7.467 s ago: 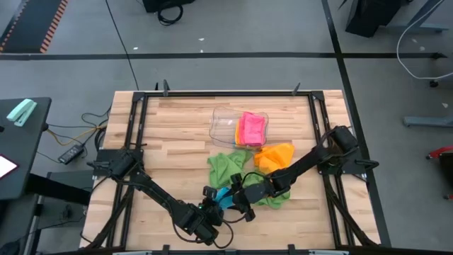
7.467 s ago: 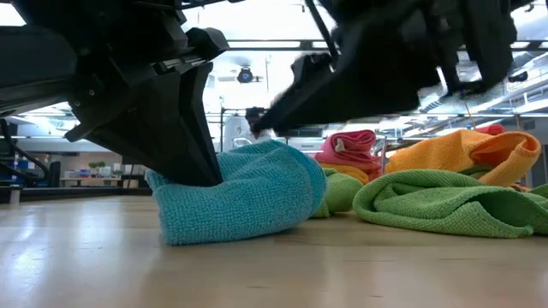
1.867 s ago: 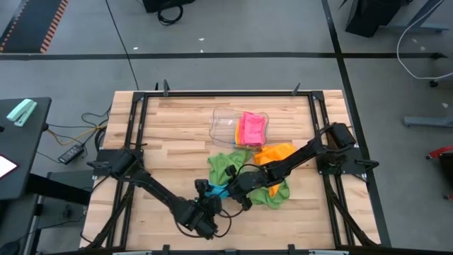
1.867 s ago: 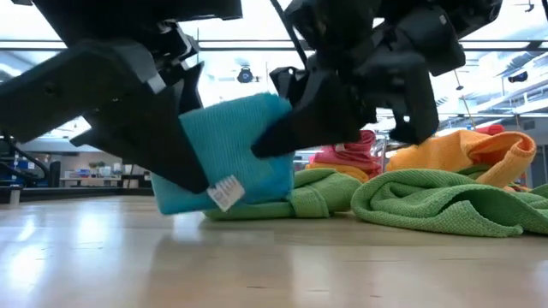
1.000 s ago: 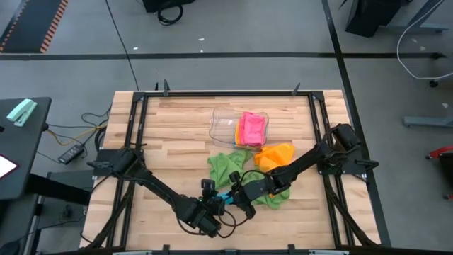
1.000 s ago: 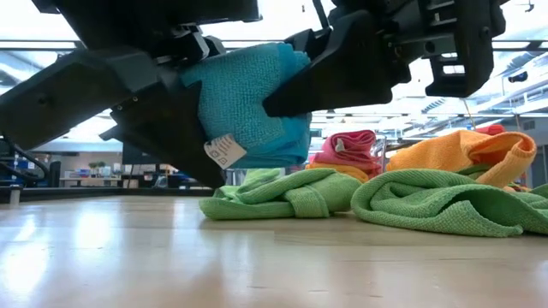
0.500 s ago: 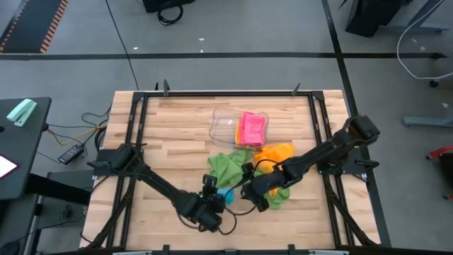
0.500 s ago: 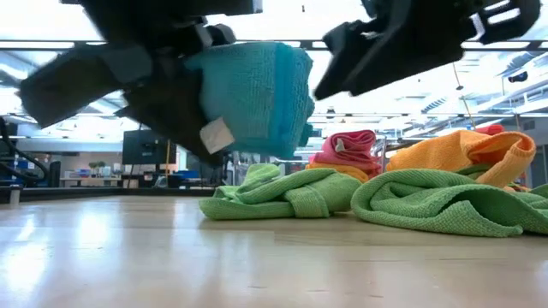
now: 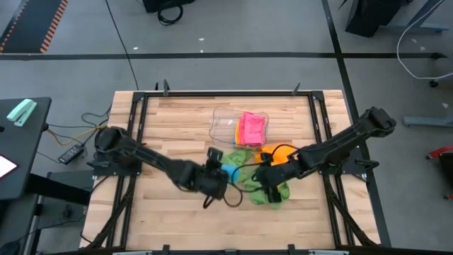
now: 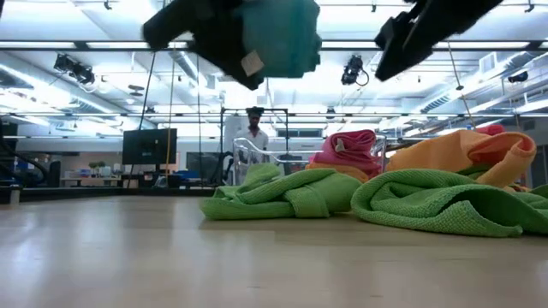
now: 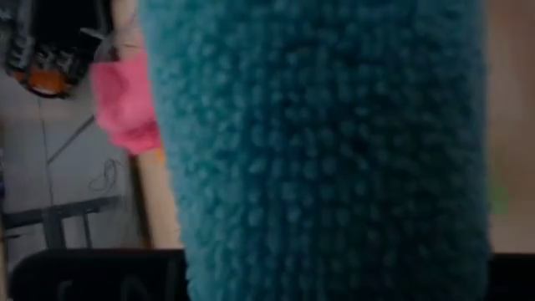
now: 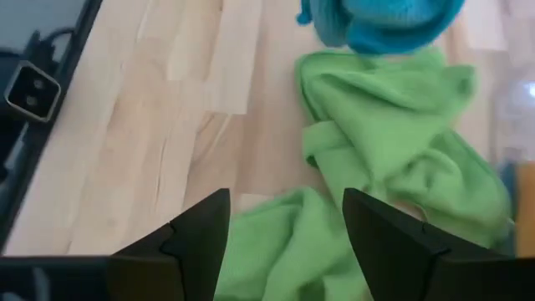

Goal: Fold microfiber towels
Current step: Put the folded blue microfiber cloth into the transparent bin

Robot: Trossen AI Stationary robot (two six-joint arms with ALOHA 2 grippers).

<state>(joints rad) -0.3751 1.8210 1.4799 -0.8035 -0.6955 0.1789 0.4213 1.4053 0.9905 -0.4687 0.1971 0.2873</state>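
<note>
**Ana:** Low view has the blue towel point(image 10: 278, 34) lifted clear of the table point(image 10: 128, 257) — the left gripper point(image 9: 218, 172) is clamped on it as a folded bundle, a small white tag dangling from it.

**Ben:** And the right gripper point(image 12: 284, 230)?

**Ana:** Fingers spread, holding nothing, hovering over the green towels point(image 9: 267, 191).

**Ben:** How would that blue one handle?

**Ana:** Light and limp, I'd judge — looped, nubby pile, so it should grip well but sag wherever it's unsupported. A pinch across the folded thickness, or at a corner or hem, looks safest.

**Ben:** The rest?

**Ana:** Green ones lie crumpled in soft ridges on the wood; the orange towel point(image 9: 277, 154) is bunched just beside them; the pink towel point(image 9: 252, 128) sits folded in the clear plastic tray point(image 9: 225, 122).
</note>
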